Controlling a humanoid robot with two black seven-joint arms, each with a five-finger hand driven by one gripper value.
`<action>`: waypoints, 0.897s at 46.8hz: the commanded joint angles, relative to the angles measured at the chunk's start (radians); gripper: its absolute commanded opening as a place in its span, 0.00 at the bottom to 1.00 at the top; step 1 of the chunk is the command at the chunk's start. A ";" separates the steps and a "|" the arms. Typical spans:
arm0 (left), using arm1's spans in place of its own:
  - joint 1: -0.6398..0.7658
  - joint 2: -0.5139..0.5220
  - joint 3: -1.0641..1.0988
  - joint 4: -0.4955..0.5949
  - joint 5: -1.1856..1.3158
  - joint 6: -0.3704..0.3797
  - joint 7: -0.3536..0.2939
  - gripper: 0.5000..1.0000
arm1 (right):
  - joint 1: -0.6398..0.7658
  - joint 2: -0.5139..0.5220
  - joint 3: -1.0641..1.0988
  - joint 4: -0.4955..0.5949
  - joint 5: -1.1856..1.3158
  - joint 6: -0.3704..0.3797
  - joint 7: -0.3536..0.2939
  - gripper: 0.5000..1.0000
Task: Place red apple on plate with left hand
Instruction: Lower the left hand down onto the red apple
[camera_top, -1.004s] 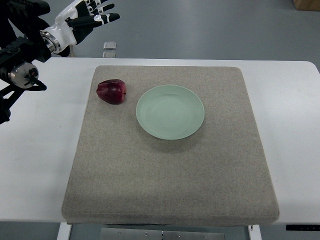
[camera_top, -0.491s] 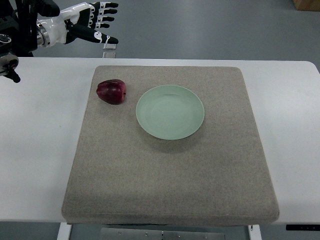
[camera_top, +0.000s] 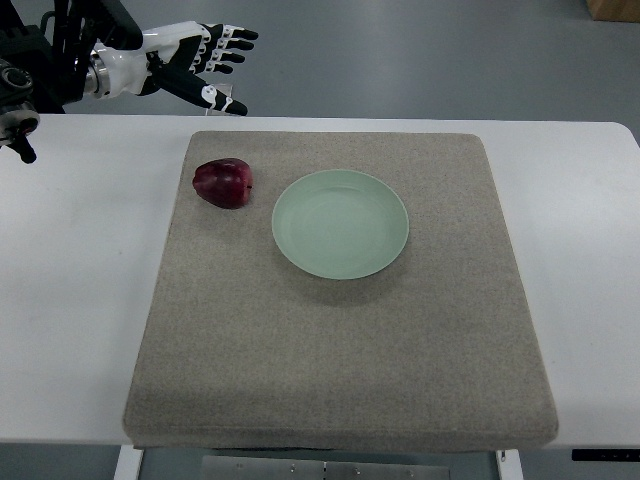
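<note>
Top view shows the left hand (camera_top: 195, 68) with spread fingers, empty, now further right than before, beyond the red apple (camera_top: 223, 183). The apple lies on the grey mat (camera_top: 340, 350), just left of the green plate (camera_top: 341, 224); the reach has begun.

Bright, even overhead light, soft faint shadows; no glare, sharp focus throughout, slight edge distortion

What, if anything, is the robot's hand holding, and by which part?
Nothing. The left hand is open above the table's far edge, clear of the red apple, which lies on the mat beside the plate.
</note>
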 joint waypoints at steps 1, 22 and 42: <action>-0.004 -0.018 0.001 0.003 0.176 0.006 0.009 1.00 | 0.000 0.000 0.000 0.000 0.000 -0.001 0.000 0.86; -0.024 -0.047 0.073 -0.036 0.341 0.008 0.112 0.99 | 0.000 0.000 0.000 0.000 0.000 0.000 0.000 0.86; -0.018 -0.052 0.095 -0.041 0.537 0.008 0.115 0.99 | 0.000 0.000 0.000 0.000 0.001 0.000 0.000 0.86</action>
